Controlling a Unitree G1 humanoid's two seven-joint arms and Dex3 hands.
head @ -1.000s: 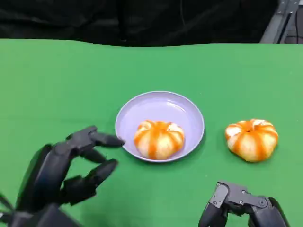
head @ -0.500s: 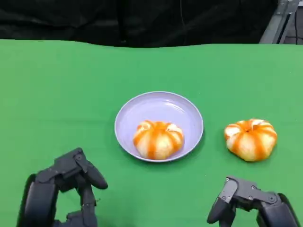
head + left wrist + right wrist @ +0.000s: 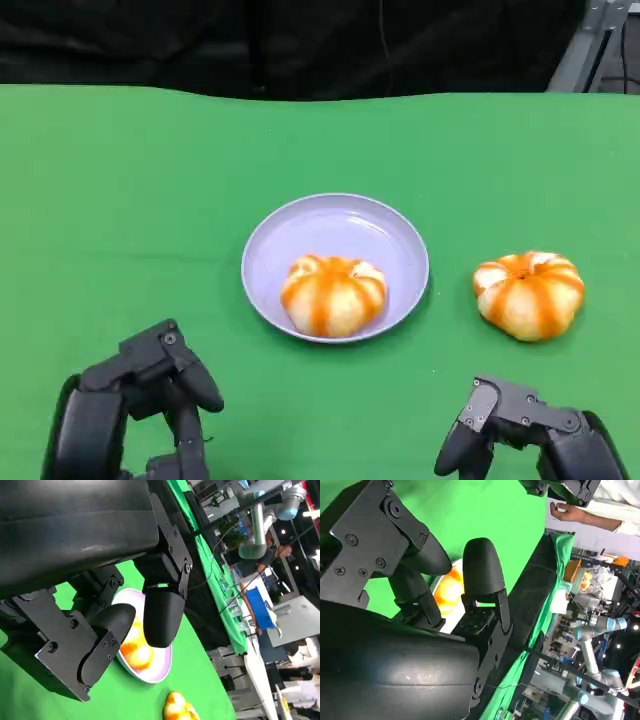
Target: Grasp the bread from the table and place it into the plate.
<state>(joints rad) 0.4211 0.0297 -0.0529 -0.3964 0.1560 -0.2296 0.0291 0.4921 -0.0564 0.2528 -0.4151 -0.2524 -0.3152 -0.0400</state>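
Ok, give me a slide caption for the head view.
One bread in the plate, another bread beside it.

Two round orange-and-cream striped bread buns — one in the plate [image 3: 333, 294], one on the green table [image 3: 529, 293]. One shallow round lilac plate [image 3: 345, 220]. Two black many-fingered hands — left [image 3: 135, 405] and right [image 3: 525, 432].

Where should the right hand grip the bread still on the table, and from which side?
Grip the bread on the table across its rounded flanks, coming from above. It sits flat and dome-shaped on the green cloth with open space all round, ahead of the right hand, so spread fingers can probably straddle its widest part.
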